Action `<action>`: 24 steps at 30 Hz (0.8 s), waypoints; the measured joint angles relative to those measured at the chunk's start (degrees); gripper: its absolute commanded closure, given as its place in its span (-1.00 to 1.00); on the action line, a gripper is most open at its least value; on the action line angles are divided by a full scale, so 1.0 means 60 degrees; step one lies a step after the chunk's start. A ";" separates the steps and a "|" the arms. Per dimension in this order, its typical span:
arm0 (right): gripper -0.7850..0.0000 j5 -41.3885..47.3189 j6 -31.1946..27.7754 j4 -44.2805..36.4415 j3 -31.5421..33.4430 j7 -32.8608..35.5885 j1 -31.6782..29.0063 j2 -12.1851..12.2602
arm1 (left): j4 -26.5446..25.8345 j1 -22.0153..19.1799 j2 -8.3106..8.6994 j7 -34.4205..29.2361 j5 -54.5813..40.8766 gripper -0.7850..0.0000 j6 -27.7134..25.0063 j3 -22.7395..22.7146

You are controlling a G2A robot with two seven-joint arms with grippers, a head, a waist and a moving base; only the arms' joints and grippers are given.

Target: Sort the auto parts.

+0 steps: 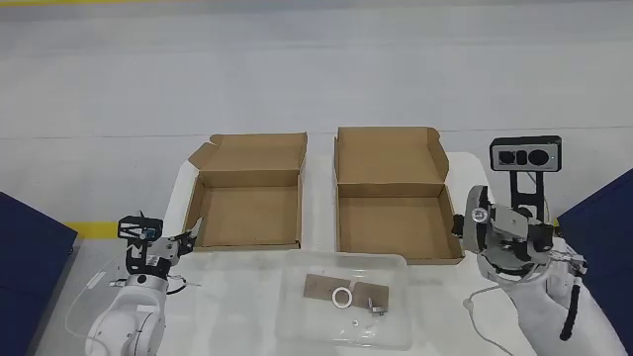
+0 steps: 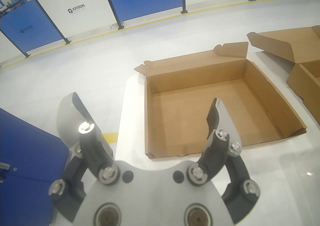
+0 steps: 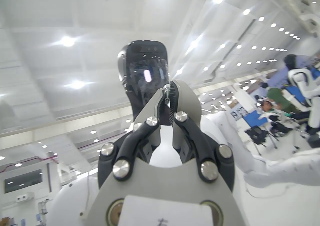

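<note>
Left gripper (image 2: 145,98): fingers spread wide, nothing between them. It hovers over the near-left part of the white table (image 1: 237,279), aimed at the left open brown cardboard box (image 1: 247,216), just beside that box's near-left corner. The box interior is bare.

Right gripper (image 3: 166,91): turned upward, away from the table, fingertips pressed together. Can't tell whether anything tiny is pinched at the tips. In the top view this arm sits off the near-right corner of the right open brown cardboard box (image 1: 396,225), whose interior is also bare.

Both boxes sit side by side with their lids folded back on the far side.

Auto parts: in the clear plastic rectangular tray (image 1: 297,302), on the near table edge between the two arms, just in front of the boxes. Inside are a white ring (image 1: 342,298), small metal pieces (image 1: 374,306) beside it, and a flat brown cardboard piece (image 1: 321,285) under or behind them. Neither gripper touches the tray.
</note>
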 measured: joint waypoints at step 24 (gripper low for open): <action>1.00 -0.4487 0.1946 -0.0032 0.4267 0.1650 -0.1743 0.0393 | 0.0000 0.0000 0.0000 0.0000 0.0000 -1.00 0.0000 0.0000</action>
